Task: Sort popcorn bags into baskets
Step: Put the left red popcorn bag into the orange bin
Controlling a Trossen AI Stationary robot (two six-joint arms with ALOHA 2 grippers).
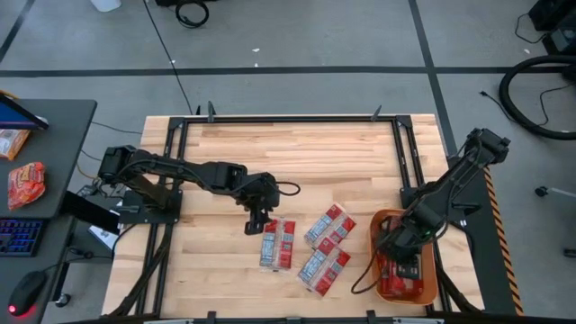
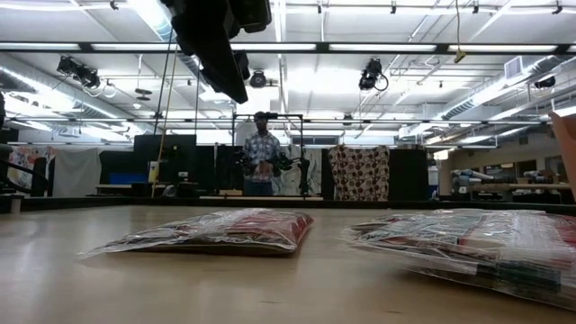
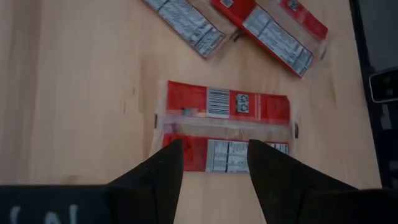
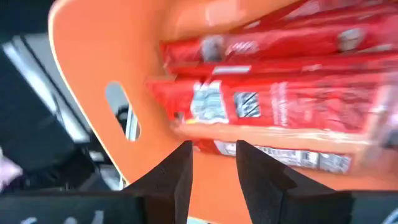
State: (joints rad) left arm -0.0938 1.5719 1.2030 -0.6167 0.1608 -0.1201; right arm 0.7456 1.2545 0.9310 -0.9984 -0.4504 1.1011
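Observation:
Flat red popcorn packets with white-grey labels lie on the wooden table: a clear-wrapped pair (image 1: 277, 243) (image 3: 227, 124) and two more bundles (image 1: 329, 227) (image 1: 324, 268). My left gripper (image 1: 259, 220) (image 3: 214, 163) hangs open above the far end of the pair, touching nothing; the low view shows that arm (image 2: 211, 36) high over the packets (image 2: 225, 229). The orange basket (image 1: 433, 270) (image 4: 93, 74) sits at the table's right near corner, with several red packets (image 1: 399, 277) (image 4: 280, 106) lying inside. My right gripper (image 1: 402, 241) (image 4: 213, 165) hovers over the basket, slightly open, with nothing between its fingers.
Black frame rails (image 1: 297, 120) run round the tabletop. A side desk on the left carries a puffy orange-red snack bag (image 1: 25, 183), a keyboard and a mouse. A person (image 2: 261, 162) stands far off in the room behind. Bare wood lies across the table's far half.

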